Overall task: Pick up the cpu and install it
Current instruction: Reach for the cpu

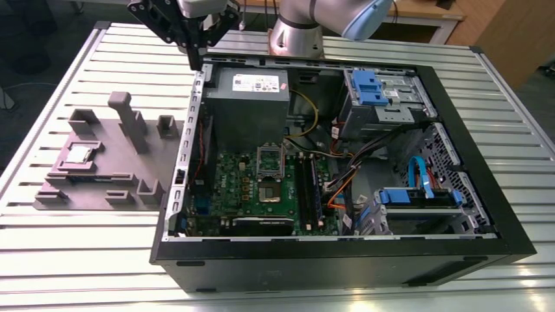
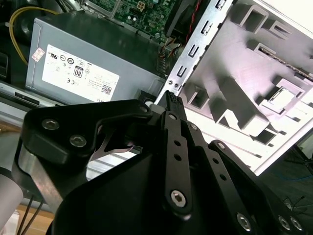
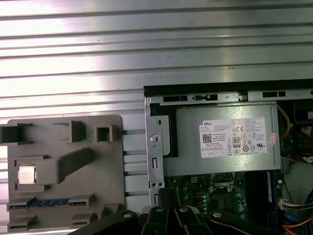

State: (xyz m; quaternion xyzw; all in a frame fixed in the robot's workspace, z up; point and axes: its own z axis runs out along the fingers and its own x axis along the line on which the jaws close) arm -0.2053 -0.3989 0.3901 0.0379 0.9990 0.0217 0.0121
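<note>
While the cpu (image 1: 80, 154) lies in a recess of the grey fixture (image 1: 113, 188) on the table (image 1: 52, 260), the hand (image 1: 196, 64) hangs clenched and empty over the computer case's (image 1: 347, 250) edge beside the power supply (image 1: 247, 97).

You've got the computer case (image 1: 347, 260) on the table (image 1: 87, 266), with the parts tray (image 1: 104, 188) just beside it on the exterior view's left. The cpu (image 1: 80, 153) lies on that tray. Inside the case, the power supply (image 1: 247, 97) sits behind the motherboard (image 1: 234, 188). The gripper (image 1: 195, 62) hangs over the case's far corner.
</note>
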